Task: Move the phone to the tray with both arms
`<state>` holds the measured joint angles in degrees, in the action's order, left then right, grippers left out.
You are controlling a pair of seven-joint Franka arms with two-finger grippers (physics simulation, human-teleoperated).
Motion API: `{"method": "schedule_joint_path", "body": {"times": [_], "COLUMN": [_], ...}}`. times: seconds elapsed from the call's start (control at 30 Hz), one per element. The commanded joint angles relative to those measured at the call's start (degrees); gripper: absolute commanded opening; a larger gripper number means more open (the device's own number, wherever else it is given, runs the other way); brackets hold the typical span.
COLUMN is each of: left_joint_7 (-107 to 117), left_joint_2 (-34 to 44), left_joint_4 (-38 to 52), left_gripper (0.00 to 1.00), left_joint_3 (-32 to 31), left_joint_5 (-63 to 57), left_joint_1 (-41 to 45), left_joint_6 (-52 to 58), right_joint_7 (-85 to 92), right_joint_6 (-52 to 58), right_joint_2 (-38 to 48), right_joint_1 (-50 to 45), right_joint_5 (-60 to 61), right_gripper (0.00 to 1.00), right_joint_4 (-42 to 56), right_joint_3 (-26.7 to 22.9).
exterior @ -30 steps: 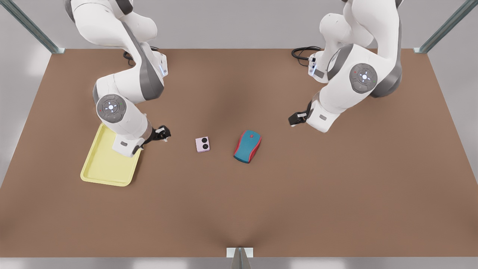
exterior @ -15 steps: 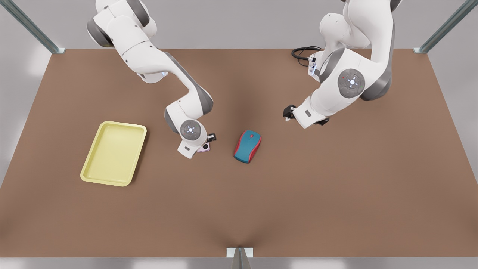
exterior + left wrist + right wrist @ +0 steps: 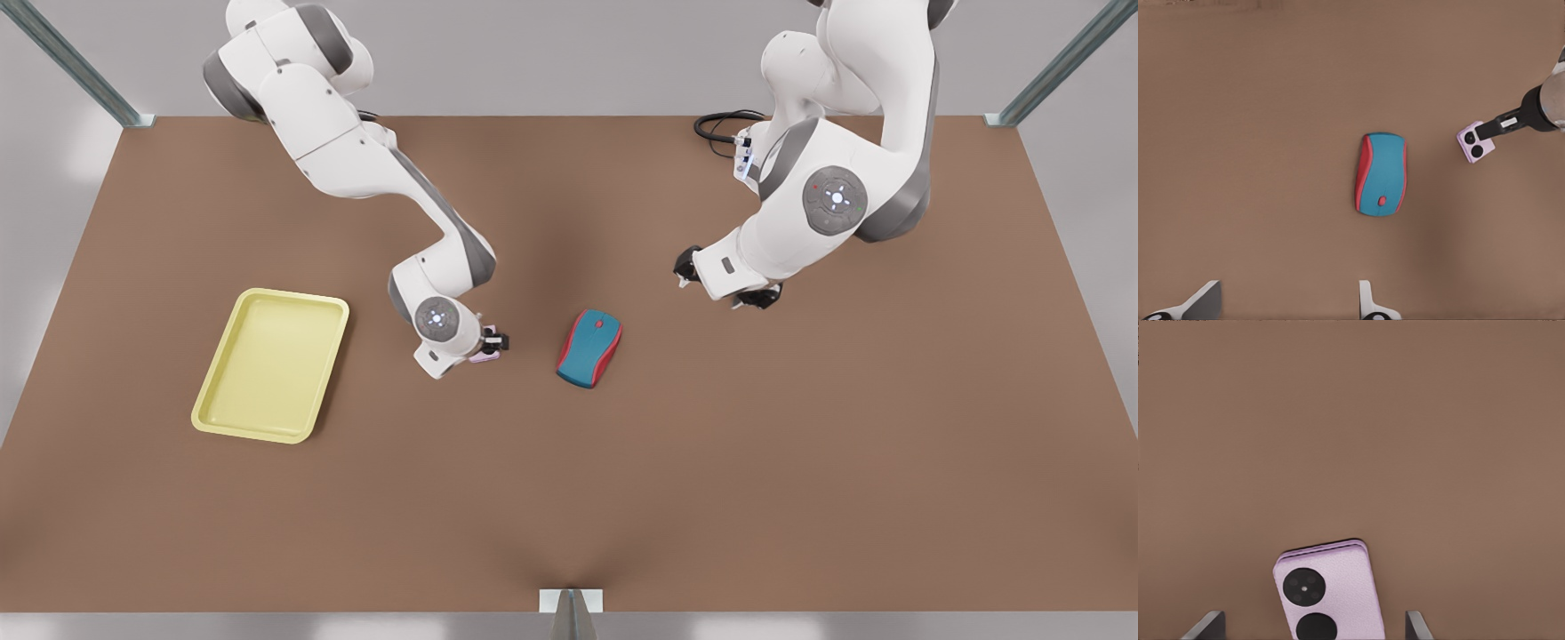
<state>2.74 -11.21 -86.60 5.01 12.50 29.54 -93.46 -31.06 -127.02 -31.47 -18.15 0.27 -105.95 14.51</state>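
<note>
While right tool [image 3: 492,343] straddles phone [image 3: 1328,593] spread, left tool [image 3: 722,286] spread near mouse [image 3: 1381,174]; no writing legible.

A small pale pink phone [image 3: 1328,597] with two black circles on its face lies flat on the brown table [image 3: 622,462], partly hidden in the front view. A pale yellow rectangular tray [image 3: 233,418] with a raised rim sits well apart, toward the front view's left.
</note>
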Motion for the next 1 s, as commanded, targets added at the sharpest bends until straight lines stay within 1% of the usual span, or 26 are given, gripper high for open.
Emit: {"method": "schedule_joint_path", "body": {"times": [0.0, 0.07, 0.17, 0.23, 0.37, 0.57, 0.83, 0.97], "left_joint_7": [-7.8, -7.8, -7.8, -7.8, -5.8, -5.8, -5.7, -5.7], "left_joint_2": [0.0, -0.1, 0.1, 0.0, 0.9, 0.2, 0.1, 0.0], "left_joint_4": [0.0, 0.0, 0.1, 1.6, 2.5, 2.4, 2.4, 2.4], "left_gripper": [1.0, 1.0, 1.0, 1.0, 1.0, 1.0, 1.0, 1.0], "left_joint_3": [0.0, 0.0, 0.1, 0.7, 1.7, 2.1, 2.1, 2.1], "left_joint_5": [0.0, 0.0, -0.5, -0.8, -10.3, -10.4, -10.3, -10.3], "left_joint_1": [0.0, 0.0, 0.0, -0.7, -1.1, -1.1, -1.1, -1.1], "left_joint_6": [-0.2, -0.2, -0.2, -0.1, 2.9, 3.9, 3.9, 3.9], "right_joint_7": [11.4, 15.6, 18.1, 20.2, 25.5, 27.1, 29.2, 29.2], "right_joint_6": [-3.5, -3.1, -3.2, -3.4, -3.6, -5.7, -4.9, -5.4], "right_joint_2": [0.0, -0.7, -1.2, -2.4, -3.3, -4.2, -4.9, -5.2], "right_joint_1": [0.0, -0.3, -0.9, -0.8, -0.5, -0.7, -0.8, -0.9], "right_joint_5": [0.4, -0.5, -5.8, -5.8, -6.0, -5.8, -5.8, -5.8], "right_gripper": [1.0, 1.0, 1.0, 1.0, 1.0, 1.0, 1.0, 1.0], "right_joint_4": [-0.7, -0.8, -1.8, -1.6, -1.5, -1.2, 1.1, 0.0], "right_joint_3": [0.0, -0.1, -0.1, -0.1, -0.1, 0.0, 0.1, 0.1]}}
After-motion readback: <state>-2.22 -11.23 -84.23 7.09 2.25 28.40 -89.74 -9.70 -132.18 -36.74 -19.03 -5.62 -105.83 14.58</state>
